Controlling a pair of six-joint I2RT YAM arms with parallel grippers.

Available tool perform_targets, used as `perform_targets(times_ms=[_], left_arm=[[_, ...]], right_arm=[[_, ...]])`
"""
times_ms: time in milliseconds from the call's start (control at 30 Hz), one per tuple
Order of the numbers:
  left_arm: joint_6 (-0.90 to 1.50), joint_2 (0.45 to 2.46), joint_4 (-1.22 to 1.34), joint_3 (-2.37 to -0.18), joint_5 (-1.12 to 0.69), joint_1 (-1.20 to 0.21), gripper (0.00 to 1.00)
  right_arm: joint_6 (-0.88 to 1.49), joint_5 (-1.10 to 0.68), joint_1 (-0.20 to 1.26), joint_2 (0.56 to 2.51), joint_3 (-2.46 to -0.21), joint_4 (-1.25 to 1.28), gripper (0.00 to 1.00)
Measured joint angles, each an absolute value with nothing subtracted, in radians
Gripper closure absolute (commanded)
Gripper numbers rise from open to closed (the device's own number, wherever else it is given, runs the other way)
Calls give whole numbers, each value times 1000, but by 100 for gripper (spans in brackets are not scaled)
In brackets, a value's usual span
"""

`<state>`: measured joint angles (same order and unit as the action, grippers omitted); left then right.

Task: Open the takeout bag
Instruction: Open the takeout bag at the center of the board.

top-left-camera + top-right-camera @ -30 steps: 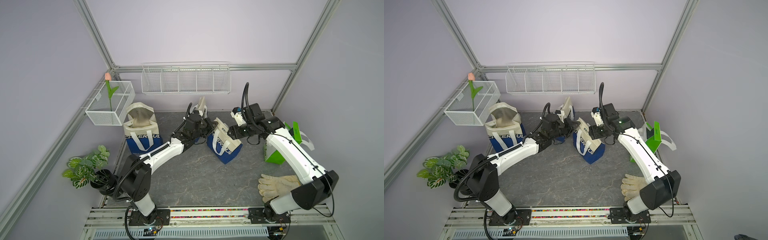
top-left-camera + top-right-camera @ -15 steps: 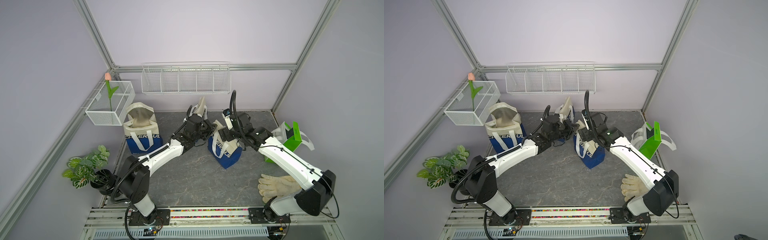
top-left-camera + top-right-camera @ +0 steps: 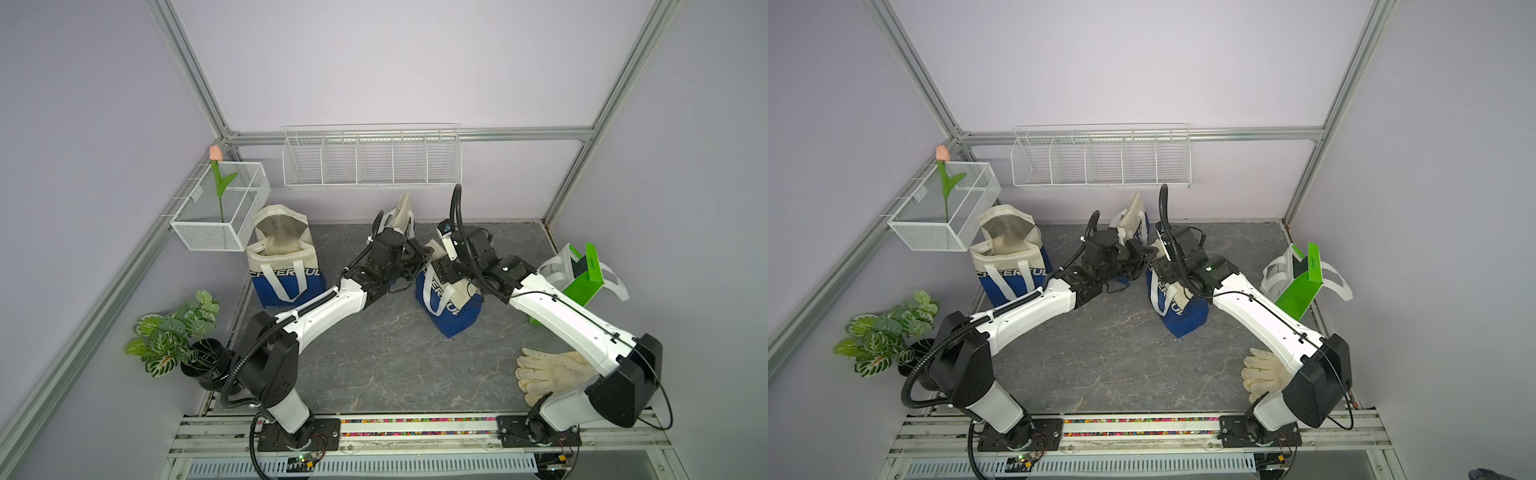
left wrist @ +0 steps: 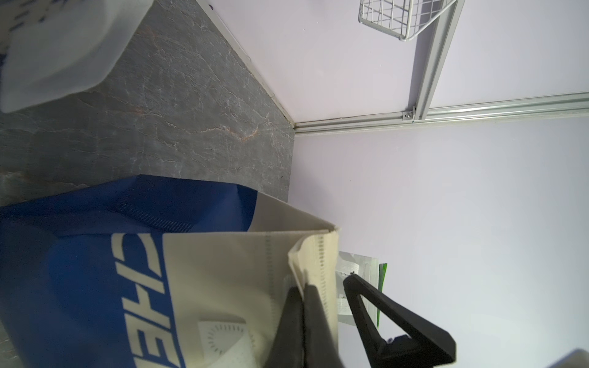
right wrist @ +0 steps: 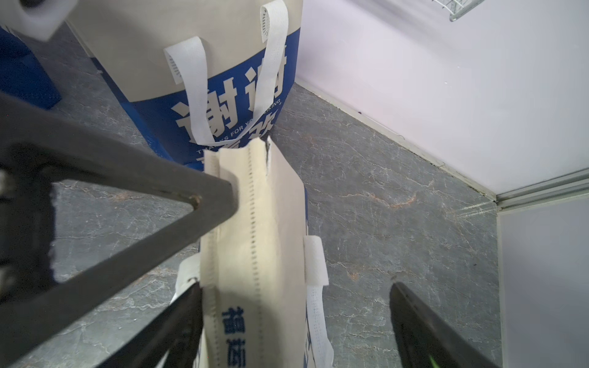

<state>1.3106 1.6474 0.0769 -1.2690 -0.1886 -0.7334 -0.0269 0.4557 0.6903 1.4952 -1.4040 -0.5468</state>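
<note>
- Takeout bag (image 3: pixel 459 318), blue-and-cream non-woven fabric with white strap handles, stands mid-table, mouth pressed flat.
- Likely light, soft and floppy; take the stitched cream rim, 1 panel per gripper.
- Left gripper (image 4: pixel 304 288) clenches that rim; right gripper (image 5: pixel 294 286) straddles it, fingers spread.
- 1 second ago the right gripper was already at the bag's rim.

The bag (image 3: pixel 449 309) is blue below and cream above, with pale lettering and white strap handles (image 5: pixel 315 263). It stands near the middle of the grey surface (image 3: pixel 386 357). Its cream top (image 5: pixel 255 223) is pressed flat, the two sides together, with stitched seams running along the edge.
</note>
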Motion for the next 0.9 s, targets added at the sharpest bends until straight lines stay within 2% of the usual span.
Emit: perform_targets(times_ms=[200, 433, 633, 733, 900], left_arm=[[1364, 1629, 65, -1265, -201, -735, 100], [1420, 1535, 13, -1256, -205, -746, 100], [1425, 1502, -10, -1243, -195, -746, 100], [1425, 1502, -1, -1232, -198, -745, 100], [1425, 1513, 18, -1224, -223, -739, 100]], right_arm=[[-19, 477, 670, 1497, -1341, -488, 19], [-14, 433, 635, 1497, -1303, -438, 14], [-1, 367, 628, 1479, -1294, -429, 18], [3, 321, 617, 1460, -1293, -451, 26], [26, 244, 616, 1425, -1280, -496, 50]])
